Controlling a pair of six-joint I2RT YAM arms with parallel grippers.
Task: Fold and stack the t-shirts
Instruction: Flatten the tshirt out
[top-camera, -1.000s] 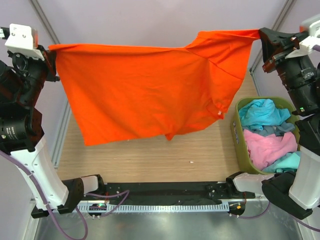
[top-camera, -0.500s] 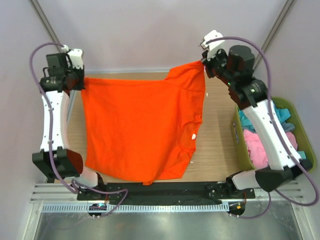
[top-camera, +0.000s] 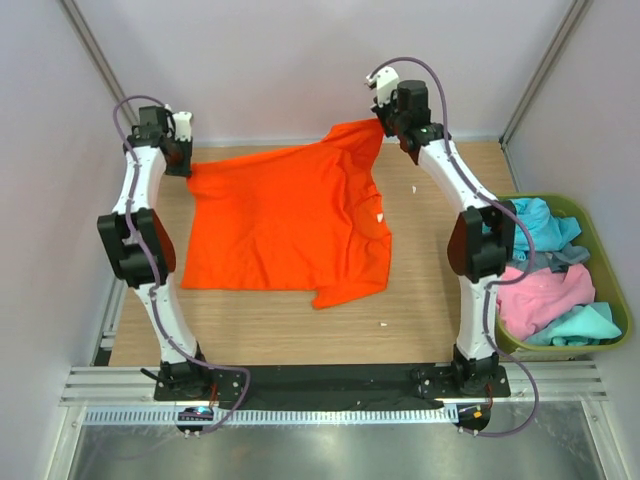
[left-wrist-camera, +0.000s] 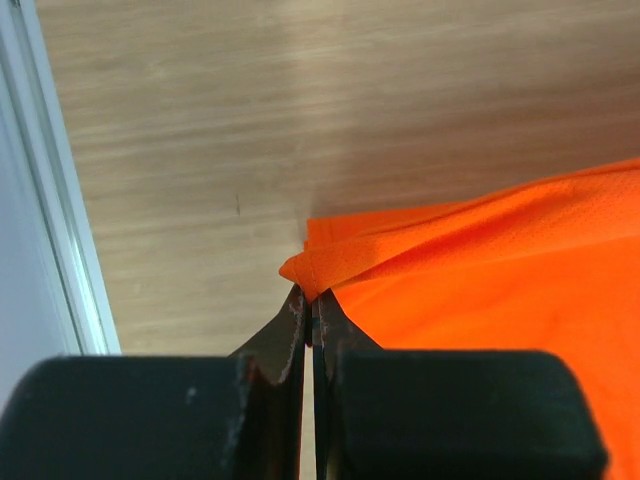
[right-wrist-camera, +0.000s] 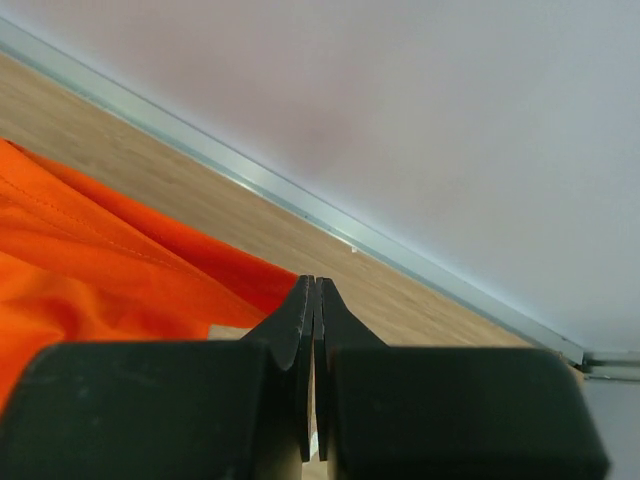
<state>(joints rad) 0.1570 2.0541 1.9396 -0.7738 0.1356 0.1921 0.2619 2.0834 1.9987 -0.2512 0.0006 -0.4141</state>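
**Orange shirt held up at both far corners**

Orange cloth covered most of the far half of the wooden table (top-camera: 420, 300): the orange t-shirt (top-camera: 285, 220) was held up by its far corners, sloping down, with its near edge resting on the wood and a small flap jutting from the near right corner. Along its right side the fabric was doubled over itself, and a small white tag showed there.

The left gripper (left-wrist-camera: 308, 300) had its jaws pressed together on a bunched corner of the shirt, low over the table near the left rail. From above, that corner sat at the far left of the garment.

The right gripper (right-wrist-camera: 315, 287) also had its jaws closed tight. The wrist view showed orange fabric running up to the fingers from the left, and from above the shirt's far right corner rose in a peak to that gripper, close to the back wall.

At the right edge of the table stood an olive-green bin (top-camera: 560, 346), well apart from the orange shirt. It held a turquoise t-shirt (top-camera: 535, 225), a pink t-shirt (top-camera: 545, 295) and a strip of grey t-shirt (top-camera: 562, 257) between them, all crumpled together.
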